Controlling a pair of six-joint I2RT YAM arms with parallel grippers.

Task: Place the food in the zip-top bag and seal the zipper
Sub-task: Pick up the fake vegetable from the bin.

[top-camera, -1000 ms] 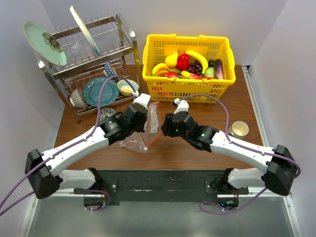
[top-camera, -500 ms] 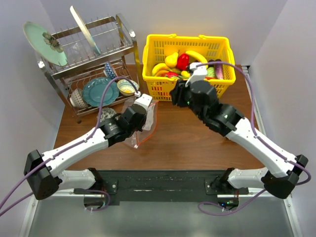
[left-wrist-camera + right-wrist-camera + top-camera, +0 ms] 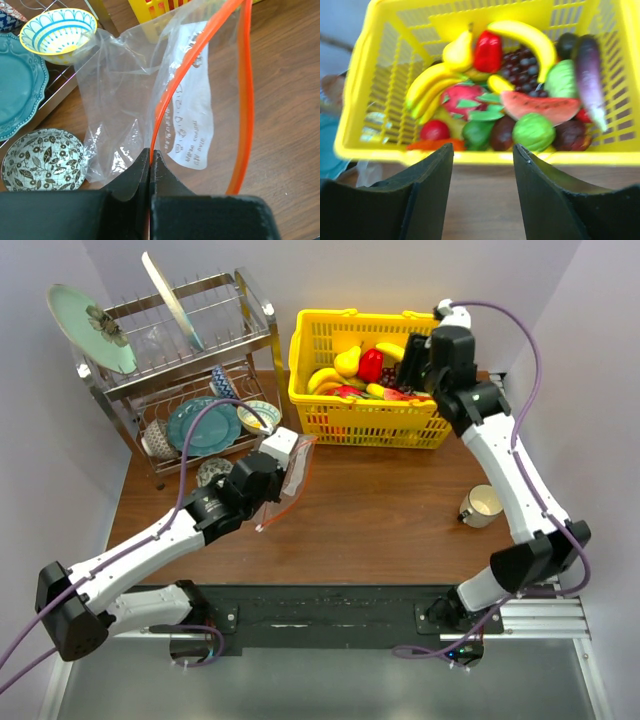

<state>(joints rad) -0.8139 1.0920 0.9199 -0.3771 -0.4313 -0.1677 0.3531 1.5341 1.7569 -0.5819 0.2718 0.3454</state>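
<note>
1. One crinkly clear zip-top bag (image 3: 120,100) sits at the table's 9 o'clock. The left gripper (image 3: 150,156) is clamped on its thin orange zipper (image 3: 245,100), and the mouth gapes
2. One yellow lattice basket (image 3: 395,150) at 12 o'clock holds one long purple eggplant (image 3: 590,75), one knobbly grape bunch (image 3: 522,70) and one round green piece (image 3: 534,131)
3. The right gripper (image 3: 482,150) is about half open, empty, over the basket's near rim

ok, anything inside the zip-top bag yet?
No food shows inside the zip-top bag; through the clear film I see only its printed label and the table. The left pincer covers the bag's nearest part.
</note>
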